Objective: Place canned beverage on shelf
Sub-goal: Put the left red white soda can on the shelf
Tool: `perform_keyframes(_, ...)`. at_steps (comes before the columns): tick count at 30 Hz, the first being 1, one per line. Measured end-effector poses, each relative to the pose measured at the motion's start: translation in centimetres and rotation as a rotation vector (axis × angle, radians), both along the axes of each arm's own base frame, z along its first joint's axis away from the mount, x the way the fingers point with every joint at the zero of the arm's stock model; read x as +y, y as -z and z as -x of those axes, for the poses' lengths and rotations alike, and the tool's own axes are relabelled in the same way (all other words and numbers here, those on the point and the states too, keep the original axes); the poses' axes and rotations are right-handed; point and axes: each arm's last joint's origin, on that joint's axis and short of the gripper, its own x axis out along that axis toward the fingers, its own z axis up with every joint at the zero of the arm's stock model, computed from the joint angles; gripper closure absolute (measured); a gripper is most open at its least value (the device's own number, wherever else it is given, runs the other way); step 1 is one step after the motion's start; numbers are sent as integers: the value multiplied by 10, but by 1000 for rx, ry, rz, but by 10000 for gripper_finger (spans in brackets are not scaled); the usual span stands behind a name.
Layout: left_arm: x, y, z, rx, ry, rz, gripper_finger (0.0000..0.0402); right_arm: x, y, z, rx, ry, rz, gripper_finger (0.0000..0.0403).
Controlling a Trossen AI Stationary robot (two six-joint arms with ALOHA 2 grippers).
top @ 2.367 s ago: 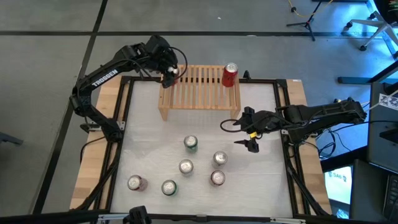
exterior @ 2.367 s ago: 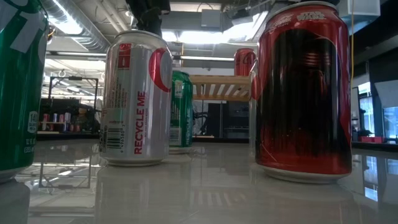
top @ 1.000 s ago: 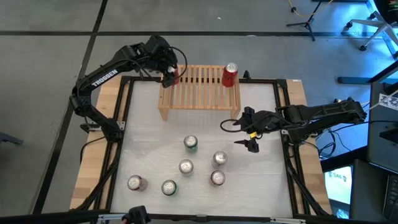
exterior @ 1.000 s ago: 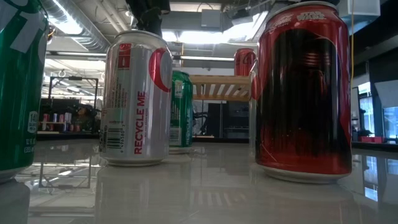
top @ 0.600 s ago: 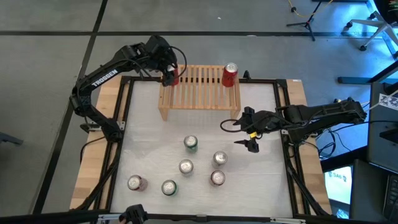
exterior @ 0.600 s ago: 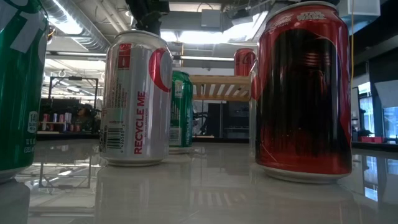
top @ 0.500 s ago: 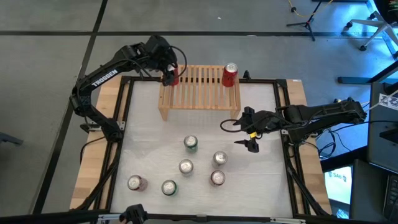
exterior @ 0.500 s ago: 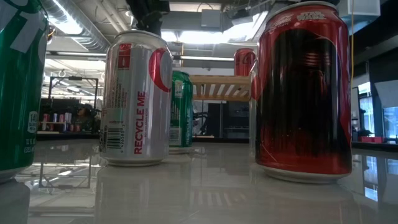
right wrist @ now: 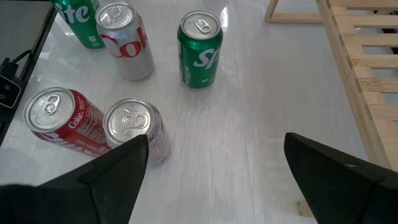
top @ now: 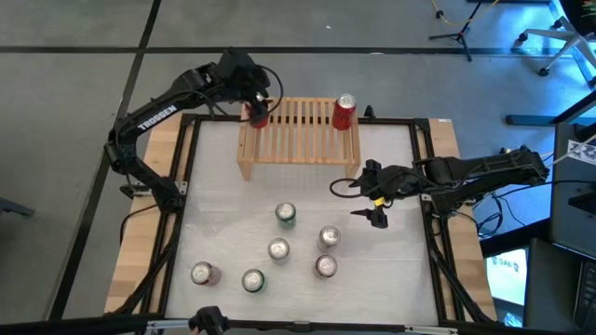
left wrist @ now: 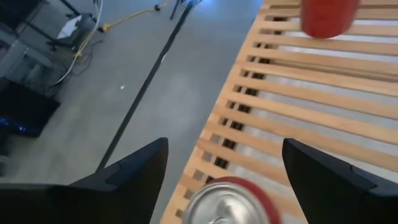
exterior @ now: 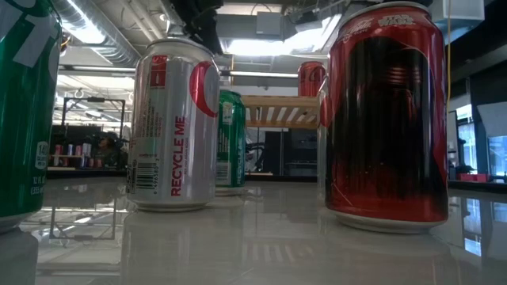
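Pictured from above: low light-wood slatted shelf at upper centre of white table, red drink can upright on its left end beneath left pincer, fingers spread wide. Second red can at right end. Right pincer wide, empty, right of centre.

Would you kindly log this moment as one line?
left hand: open above red can on shelf | right hand: open, waiting | six cans on table
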Motion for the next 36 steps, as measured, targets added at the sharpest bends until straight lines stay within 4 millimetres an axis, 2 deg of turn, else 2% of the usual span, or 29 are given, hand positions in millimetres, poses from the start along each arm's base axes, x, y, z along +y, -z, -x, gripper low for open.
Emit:
perform_keyframes(7, -22, 0, -14, -2, 86, 3, 97, 0, 0, 0, -1, 2, -2, 33)
perform_keyframes(22, -85, -1, -42, -13, 299, 10, 97, 0, -1, 0, -7, 3, -5, 33)
perform_keyframes(29, -112, -1, -49, -75, 315, 82, 97, 0, -1, 0, -7, 3, -5, 33)
perform_keyframes(36, -139, -1, -54, -172, 257, 248, 97, 0, 0, 0, -6, 3, -4, 33)
